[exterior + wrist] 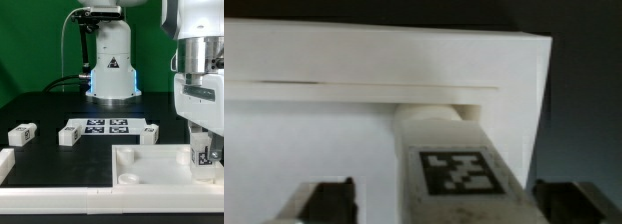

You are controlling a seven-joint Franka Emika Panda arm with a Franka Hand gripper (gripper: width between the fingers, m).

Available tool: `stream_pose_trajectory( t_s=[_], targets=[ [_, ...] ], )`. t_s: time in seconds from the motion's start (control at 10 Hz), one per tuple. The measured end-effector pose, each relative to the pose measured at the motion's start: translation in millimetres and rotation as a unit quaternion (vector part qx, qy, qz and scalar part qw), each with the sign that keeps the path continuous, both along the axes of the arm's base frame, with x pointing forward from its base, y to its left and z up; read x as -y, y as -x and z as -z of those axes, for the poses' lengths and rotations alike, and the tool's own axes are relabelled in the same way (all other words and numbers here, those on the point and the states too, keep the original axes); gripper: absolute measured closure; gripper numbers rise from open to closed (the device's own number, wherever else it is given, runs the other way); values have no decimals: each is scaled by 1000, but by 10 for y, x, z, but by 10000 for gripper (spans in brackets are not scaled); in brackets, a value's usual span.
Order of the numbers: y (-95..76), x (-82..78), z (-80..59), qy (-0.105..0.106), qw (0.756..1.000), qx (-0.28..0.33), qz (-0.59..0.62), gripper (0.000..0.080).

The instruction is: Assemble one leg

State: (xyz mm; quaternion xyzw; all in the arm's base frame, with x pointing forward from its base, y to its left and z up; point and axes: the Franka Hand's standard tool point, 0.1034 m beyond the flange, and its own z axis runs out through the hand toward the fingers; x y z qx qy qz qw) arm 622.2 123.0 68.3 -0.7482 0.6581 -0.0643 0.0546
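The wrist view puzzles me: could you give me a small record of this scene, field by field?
Gripper: gripper open, one finger on each side of the leg, gaps showing
Leg: leg tagged, its end meeting the large white piece
Spare legs: three lying loose
Marker board: marker board flat, between two spare legs

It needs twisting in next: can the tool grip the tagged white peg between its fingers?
Probably yes: the open tool straddles the small white tagged plastic peg, nothing in between.
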Motion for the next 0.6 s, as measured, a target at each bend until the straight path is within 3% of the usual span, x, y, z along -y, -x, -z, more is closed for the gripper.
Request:
stream_pose_trajectory(
  t_s=[0.1,0.2,0.6],
  targets=[
    [-20,2,-11,1,1000,7,-9,242],
    [-34,20,-18,15,997,14,-75,166],
    [-57,33,-33,61,950,19,-306,151]
  ],
)
